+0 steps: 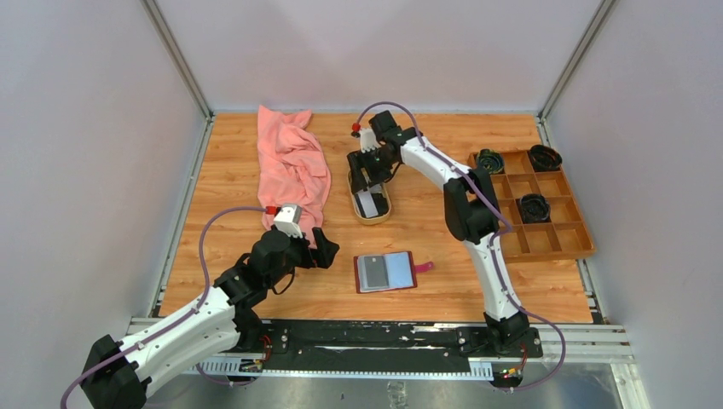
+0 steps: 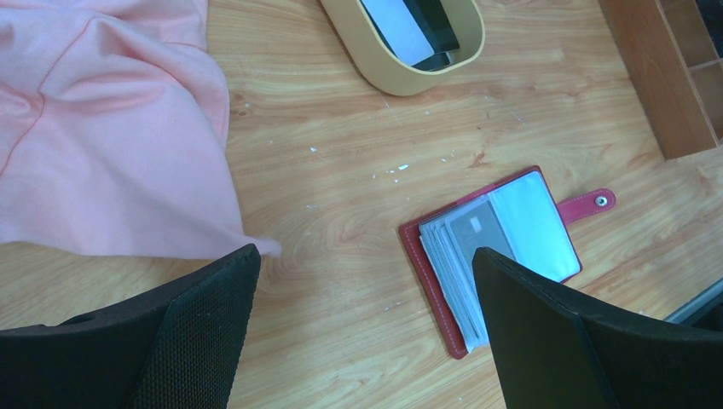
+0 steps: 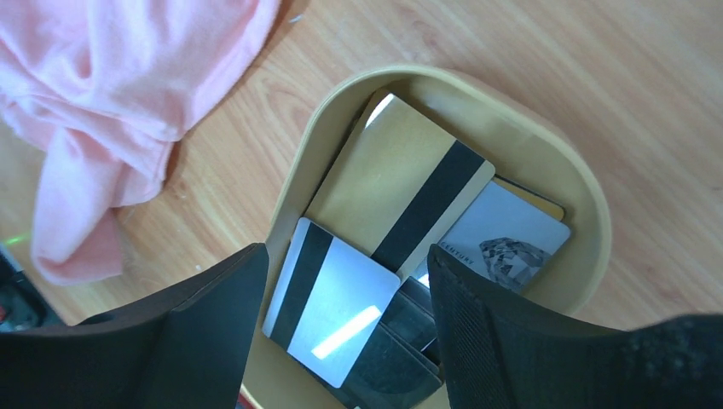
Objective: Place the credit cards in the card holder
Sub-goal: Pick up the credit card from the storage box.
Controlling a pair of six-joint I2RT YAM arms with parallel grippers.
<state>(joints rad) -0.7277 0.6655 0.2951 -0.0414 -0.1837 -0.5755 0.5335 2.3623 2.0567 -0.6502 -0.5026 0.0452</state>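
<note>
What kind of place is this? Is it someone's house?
Probably a robot test booth, not a house. Plain grey walls and metal rails box in a wooden table, two robot arms are bolted to its near edge, and a wallet and dish of cards are laid out for practice.

A crumpled pink cloth (image 1: 292, 175) lies in the upper left of the wooden tabletop (image 1: 230, 170). Just right of it, near the centre, sits an oval tan dish (image 1: 373, 221). At the right edge stands a brown wooden tray (image 1: 558, 239); three black round items (image 1: 534, 207) occupy separate compartments in its upper half.
</note>
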